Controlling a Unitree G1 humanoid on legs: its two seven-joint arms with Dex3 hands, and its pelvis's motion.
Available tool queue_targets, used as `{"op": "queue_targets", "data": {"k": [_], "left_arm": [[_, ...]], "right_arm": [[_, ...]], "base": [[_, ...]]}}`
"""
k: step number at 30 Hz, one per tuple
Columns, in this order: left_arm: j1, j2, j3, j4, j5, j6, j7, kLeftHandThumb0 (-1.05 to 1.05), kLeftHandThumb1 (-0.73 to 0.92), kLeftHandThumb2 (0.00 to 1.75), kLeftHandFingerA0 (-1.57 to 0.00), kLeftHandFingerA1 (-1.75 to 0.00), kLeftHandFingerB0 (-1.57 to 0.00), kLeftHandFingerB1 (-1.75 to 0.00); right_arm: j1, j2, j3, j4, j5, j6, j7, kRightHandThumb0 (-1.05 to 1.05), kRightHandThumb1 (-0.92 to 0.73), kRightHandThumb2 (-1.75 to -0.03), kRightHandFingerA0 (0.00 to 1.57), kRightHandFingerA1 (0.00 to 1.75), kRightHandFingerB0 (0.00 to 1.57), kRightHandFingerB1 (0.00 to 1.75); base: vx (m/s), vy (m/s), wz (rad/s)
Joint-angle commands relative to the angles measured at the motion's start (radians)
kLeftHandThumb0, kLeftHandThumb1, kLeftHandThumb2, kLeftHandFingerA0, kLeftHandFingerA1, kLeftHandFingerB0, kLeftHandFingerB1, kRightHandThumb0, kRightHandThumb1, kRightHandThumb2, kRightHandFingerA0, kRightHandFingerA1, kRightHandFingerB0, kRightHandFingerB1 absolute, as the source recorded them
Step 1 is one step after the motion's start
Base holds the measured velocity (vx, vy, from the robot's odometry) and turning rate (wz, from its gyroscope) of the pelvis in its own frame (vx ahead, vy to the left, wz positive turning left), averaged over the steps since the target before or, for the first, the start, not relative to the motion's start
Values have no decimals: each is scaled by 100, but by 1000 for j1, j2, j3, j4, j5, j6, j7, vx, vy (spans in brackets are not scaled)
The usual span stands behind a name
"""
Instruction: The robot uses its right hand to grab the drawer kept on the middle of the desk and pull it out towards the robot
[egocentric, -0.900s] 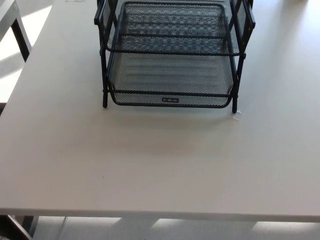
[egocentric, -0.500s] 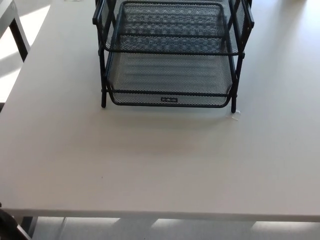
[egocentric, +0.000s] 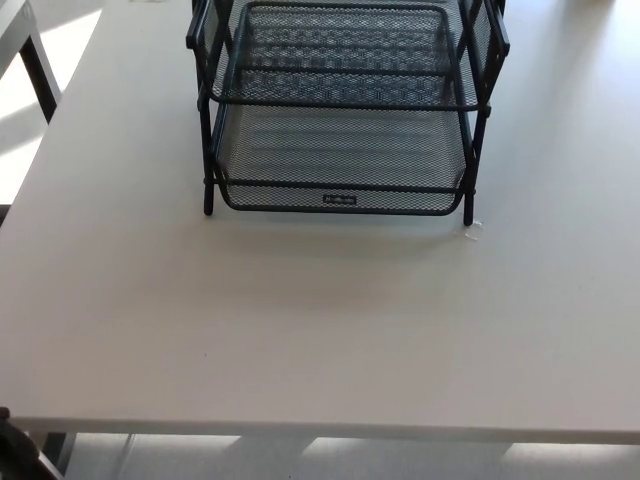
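Pale desk (egocentric: 300, 330), black mesh drawer (egocentric: 340, 160) centred

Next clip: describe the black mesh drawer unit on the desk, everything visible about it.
The drawer unit is a black wire-mesh organizer, apparently metal, with two stacked trays in a thin-legged frame. The lower tray carries a small label on its front rim. Both trays look empty. It stands upright on the pale desk, far middle, its top cropped. No robot hand touches it.

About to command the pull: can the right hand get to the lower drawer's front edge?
Probably yes: the desk before the lower drawer is bare, but the right hand is out of view.
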Motion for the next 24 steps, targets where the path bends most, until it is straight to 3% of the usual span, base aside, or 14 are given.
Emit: {"op": "queue_targets", "data": {"k": [1,3,4,6,9,10,14,16,17,18,20,21,22,24], "left_arm": [[7,6,16,-3,10,-16,-21,-30,59,58,-77,-86,-78,-58],[2,2,16,7,9,-24,-18,-29,59,57,-79,-87,-80,-59],[2,4,16,6,13,-24,-18,-29,59,57,-78,-87,-79,-59],[3,5,16,1,17,-16,-22,-30,59,57,-79,-87,-79,-60],[2,5,16,3,18,-15,-23,-29,59,57,-79,-88,-79,-60],[1,2,17,2,14,-11,-26,-29,59,58,-80,-88,-80,-61],[12,4,24,9,14,-17,-26,-30,59,57,-78,-85,-80,-60],[13,5,25,7,18,-17,-26,-30,59,57,-78,-83,-79,-59],[12,6,24,10,20,-19,-25,-29,59,57,-78,-84,-79,-59],[10,7,22,14,25,-22,-23,-29,59,58,-77,-83,-79,-59],[8,8,20,15,28,-20,-23,-29,59,58,-77,-83,-79,-59],[9,8,20,12,29,-15,-26,-30,59,58,-76,-83,-78,-59],[10,7,21,11,29,-16,-25,-30,59,57,-76,-83,-79,-60],[11,6,23,10,30,-21,-22,-31,59,58,-76,-83,-78,-60]], "right_arm": [[-20,-47,-29,17,18,31,22,-75,-48,-86,85,98,11,42],[-27,-82,-27,15,2,52,41,-87,-56,-90,53,76,9,37],[-27,-85,-42,12,11,37,36,-77,-65,-60,51,71,14,28],[-6,-96,-68,-38,4,25,18,-77,-51,-87,72,89,8,42],[-10,-98,-96,-61,19,16,25,-75,-50,-86,80,103,9,42],[-20,-108,-97,-60,5,18,14,-73,-61,-59,83,114,21,32],[-87,-137,-99,-27,-21,-63,-52,-72,-48,-83,67,96,17,46],[-103,-165,-95,-31,-29,-85,-49,-73,-48,-85,84,102,18,46],[-115,-153,-104,-41,-32,-110,-91,-72,-58,-58,60,127,26,39],[-119,-152,-108,-88,-49,-98,-112,-82,-52,-86,45,106,11,53],[-117,-153,-115,-143,-63,-71,-107,-82,-52,-86,45,106,11,53],[-127,-161,-114,-173,-65,-28,-79,-80,-66,-60,22,81,7,50],[-144,-171,-111,-225,-70,27,-47,-91,-56,-95,10,65,3,49],[-166,-180,-108,-307,-86,97,-11,-90,-56,-98,5,64,2,49]], "base": [[0,0,0],[0,0,0],[0,0,0],[0,0,0],[0,0,0],[0,0,0],[0,0,0],[0,0,0],[0,0,0],[0,0,0],[0,0,0],[0,0,0],[0,0,0],[0,0,0]]}}
